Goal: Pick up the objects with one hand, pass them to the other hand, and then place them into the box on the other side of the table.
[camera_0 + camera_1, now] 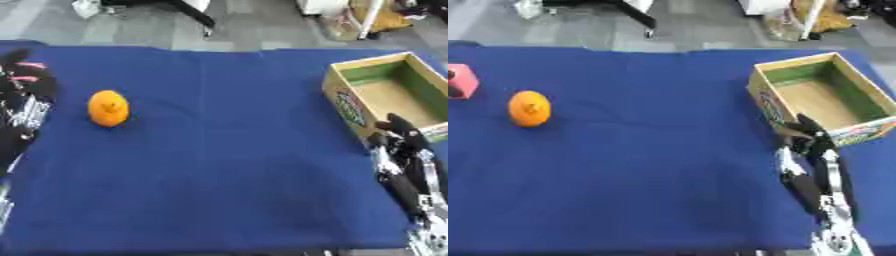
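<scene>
Fruit first: an orange (108, 108) lies alone on the blue cloth of the counter (227, 165), just to the right of the left robot hand (22, 100) and not touching it. That left robot hand shows only in the left eye view, at the picture's left edge — dark fingers pointing up and fairly straight, with a pink block showing behind them, and nothing held in them. In the right eye view the same spot shows the pink block at the left edge, a little beyond the orange.

The right robot hand (404, 142) rises from the lower right corner, black with silver parts along the forearm. Its fingers point up and away from the robot, relaxed rather than curled, and they grip nothing. The fingertips reach the near wall of the box (773, 107), though whether they touch it or only stand before it is unclear.

The box is an open cardboard carton, green inside along its walls, with a printed label on the side facing the orange. It sits just beyond the right robot hand and looks to hold nothing. The orange lies well apart from this hand and from the box — across the width of the cloth.
</scene>
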